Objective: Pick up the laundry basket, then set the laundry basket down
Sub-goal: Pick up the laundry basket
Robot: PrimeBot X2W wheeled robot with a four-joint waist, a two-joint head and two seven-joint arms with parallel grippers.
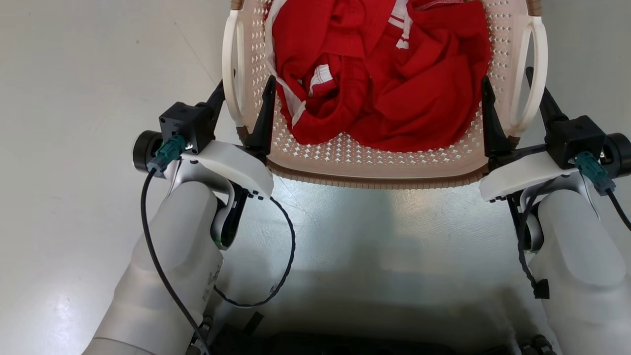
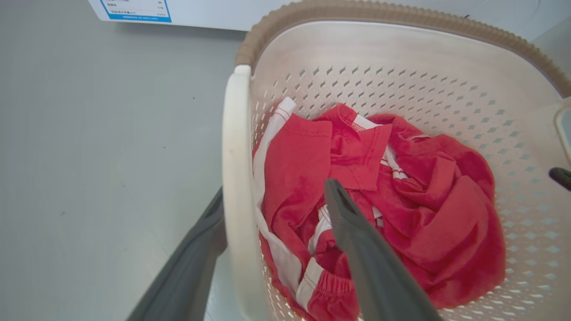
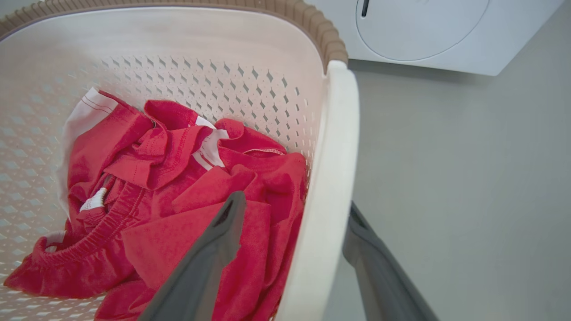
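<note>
Small cream perforated-plastic laundry basket point(image 1: 374, 158) is positioned between both arms over the glossy pale floor point(image 1: 74, 98); whether it is lifted cannot be told. Left gripper point(image 1: 245, 84) and right gripper point(image 1: 508, 74) are spread wide, each straddling a smooth white loop handle point(image 1: 229, 64), one finger inside and one outside. Nothing is clamped. Judged: approach done; grasp, lift and set-down outstanding. Brown ribbed rim point(image 1: 374, 181) is noted, with crumpled red-and-white soft fabric point(image 1: 394, 84) inside.
</note>
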